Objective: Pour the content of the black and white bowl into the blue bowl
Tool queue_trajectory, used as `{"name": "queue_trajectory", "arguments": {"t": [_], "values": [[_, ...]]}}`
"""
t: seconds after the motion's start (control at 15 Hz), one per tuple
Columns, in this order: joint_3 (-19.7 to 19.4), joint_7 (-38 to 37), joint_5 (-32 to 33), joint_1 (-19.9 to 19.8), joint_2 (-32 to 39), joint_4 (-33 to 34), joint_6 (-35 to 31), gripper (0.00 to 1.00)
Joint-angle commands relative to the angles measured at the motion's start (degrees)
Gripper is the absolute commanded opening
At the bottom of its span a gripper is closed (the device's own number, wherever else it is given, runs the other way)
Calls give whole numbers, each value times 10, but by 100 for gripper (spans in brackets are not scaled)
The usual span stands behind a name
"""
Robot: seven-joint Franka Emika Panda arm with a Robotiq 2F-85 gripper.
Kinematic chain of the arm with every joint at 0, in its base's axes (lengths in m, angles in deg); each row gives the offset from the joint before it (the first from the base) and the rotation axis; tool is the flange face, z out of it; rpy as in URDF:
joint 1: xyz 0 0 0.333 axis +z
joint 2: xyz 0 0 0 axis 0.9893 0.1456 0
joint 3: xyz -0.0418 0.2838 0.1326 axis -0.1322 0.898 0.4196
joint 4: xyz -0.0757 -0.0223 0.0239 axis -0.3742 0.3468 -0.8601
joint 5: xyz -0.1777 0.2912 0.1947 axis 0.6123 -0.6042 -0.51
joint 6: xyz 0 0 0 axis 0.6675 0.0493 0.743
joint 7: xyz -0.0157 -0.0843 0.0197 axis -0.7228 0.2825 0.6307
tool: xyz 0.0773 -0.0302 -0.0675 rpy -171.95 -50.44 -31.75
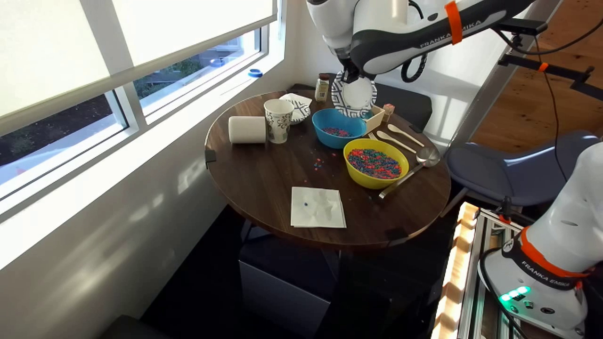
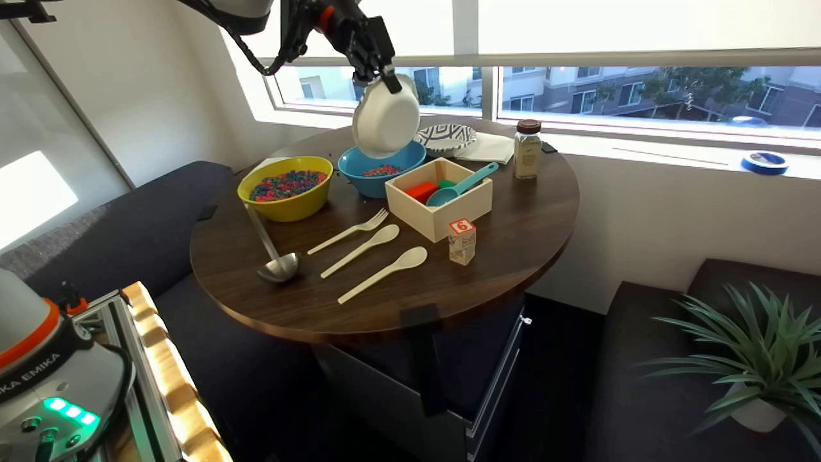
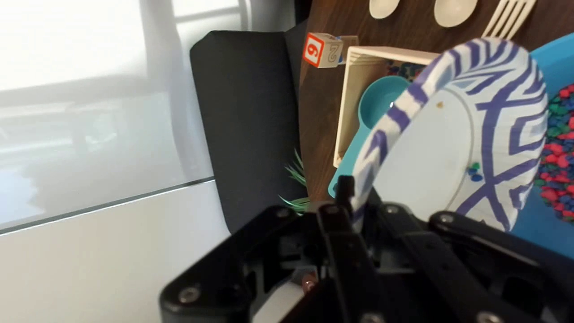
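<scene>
Bowl in black and white (image 1: 356,96) is pinched at the rim by closed gripper (image 3: 358,197), tipped steeply over blue bowl (image 1: 337,142); coloured bits (image 3: 560,152) seen in both.

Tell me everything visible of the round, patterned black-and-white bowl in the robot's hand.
The black-and-white bowl looks like paper: shallow, its inner wall printed with dark angular lines around a plain pale base, its outside plain white. The black hand grips its rim, holding it tipped steeply over the round blue bowl. Small green and blue pieces cling to the inner wall, a tan speck to the base. Whether the bowls touch is unclear.
</scene>
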Motion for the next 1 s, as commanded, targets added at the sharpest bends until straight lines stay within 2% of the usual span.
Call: {"name": "queue_trajectory", "arguments": {"t": [0.0, 0.53, 0.93], "values": [[17, -47, 51, 15, -4, -24, 41, 1], [40, -127, 109, 30, 8, -19, 141, 1], [52, -173, 180, 38, 25, -27, 157, 1]]}}
